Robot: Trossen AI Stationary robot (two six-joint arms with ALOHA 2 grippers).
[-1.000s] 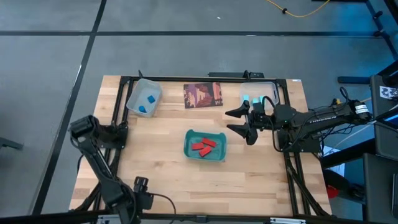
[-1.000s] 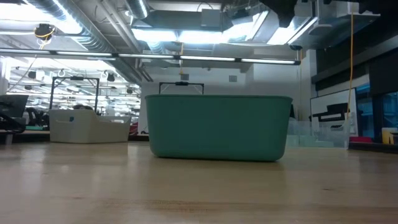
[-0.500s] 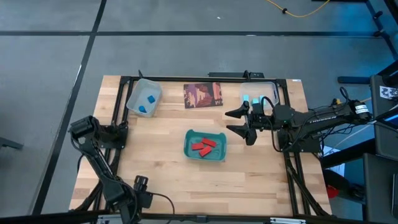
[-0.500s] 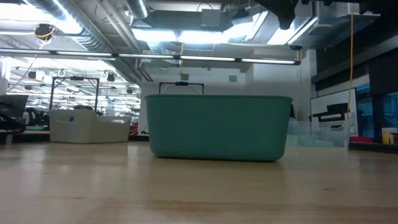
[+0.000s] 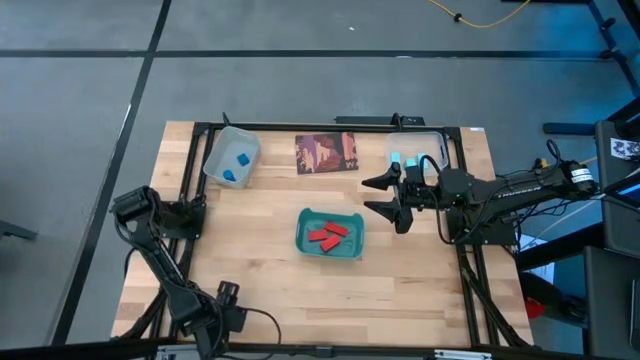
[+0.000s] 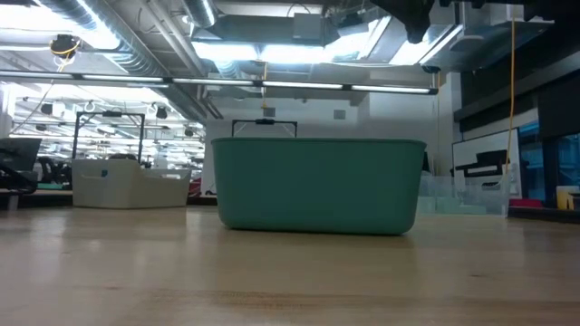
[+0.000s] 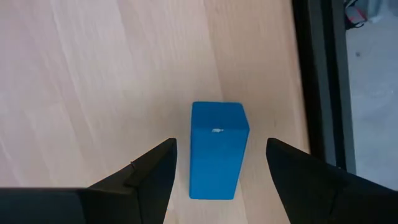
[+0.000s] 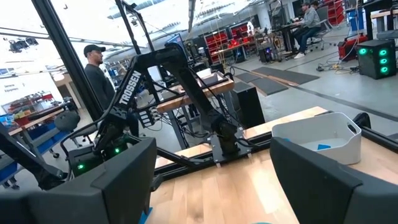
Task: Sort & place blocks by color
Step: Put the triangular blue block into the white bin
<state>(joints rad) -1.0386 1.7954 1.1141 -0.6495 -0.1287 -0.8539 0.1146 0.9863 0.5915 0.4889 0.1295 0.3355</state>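
High view: light wood bench (image 5: 270, 280) on a grey floor, black frame rails along its edges. Low view looks across the bench into a lit workshop with ceiling ducts; right wrist view shows a person in a cap (image 8: 98, 73) standing beyond the far edge.

Containers: teal tray (image 5: 329, 236) mid-bench holds three red blocks (image 5: 326, 235). Pale tub (image 5: 231, 156) at the far left corner holds two blue blocks (image 5: 237, 168). Clear tray (image 5: 436, 146) at the far right holds cyan blocks (image 5: 402, 160), partly hidden by the arm, count unclear. Brownish printed card (image 5: 326, 153) lies between tub and clear tray.

Right tool (image 5: 385, 197) hangs just right of the teal tray, fingers apart, holding nothing. Left tool (image 7: 217, 163) is at the near left bench edge, fingers spread either side of one blue block (image 7: 216, 148) lying on the wood, not touching it.
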